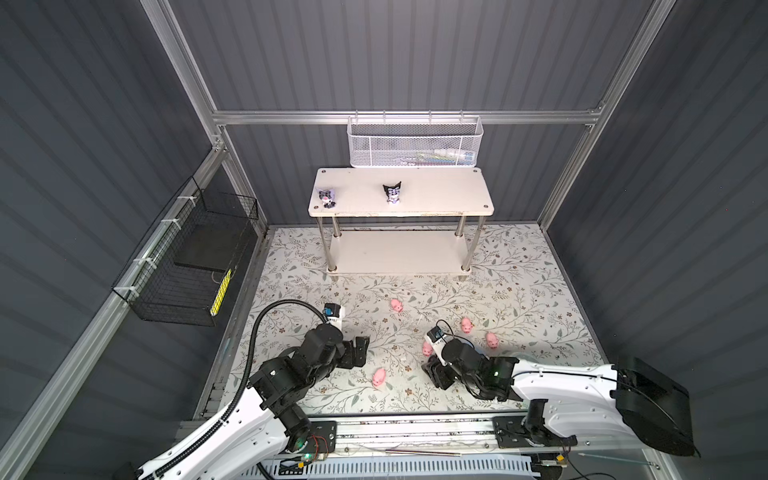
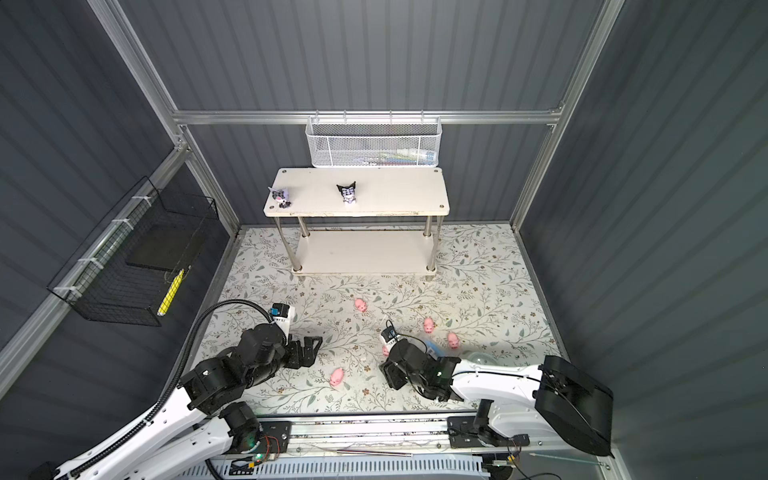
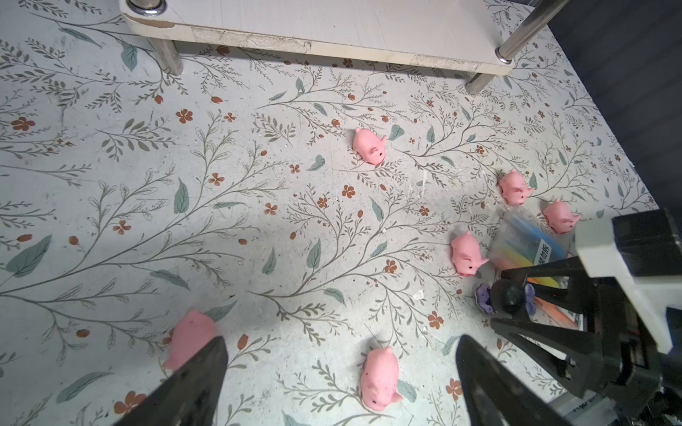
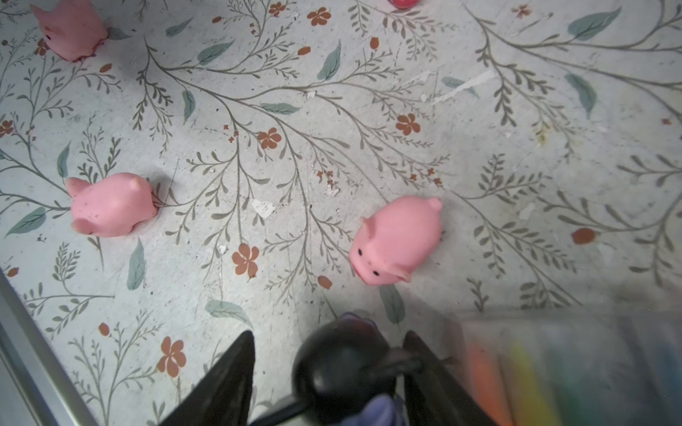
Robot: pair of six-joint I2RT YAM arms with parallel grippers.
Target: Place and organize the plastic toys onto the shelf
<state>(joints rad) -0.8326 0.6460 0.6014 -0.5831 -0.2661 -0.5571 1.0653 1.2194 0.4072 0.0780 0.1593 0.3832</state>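
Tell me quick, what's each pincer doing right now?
Left pincer: open, empty.
Right pincer: open around the small black-headed purple plastic figurine, gap on one side, not gripping yet.

Both top views were evenly lit from above: the flowered mat (image 1: pixel 415 299) bright, the grey walls (image 1: pixel 83 124) dim. In the left wrist view a broad soft shadow crossed the mat and a metal post (image 3: pixel 518 35) glinted. In the right wrist view the black figurine (image 4: pixel 343 369) and marker pack (image 4: pixel 553 369), nearest the lens, were blurred; the pigs (image 4: pixel 396 239) were sharp.

Two cartoon figurines (image 1: pixel 392 193) atop the shelf (image 1: pixel 440 195)
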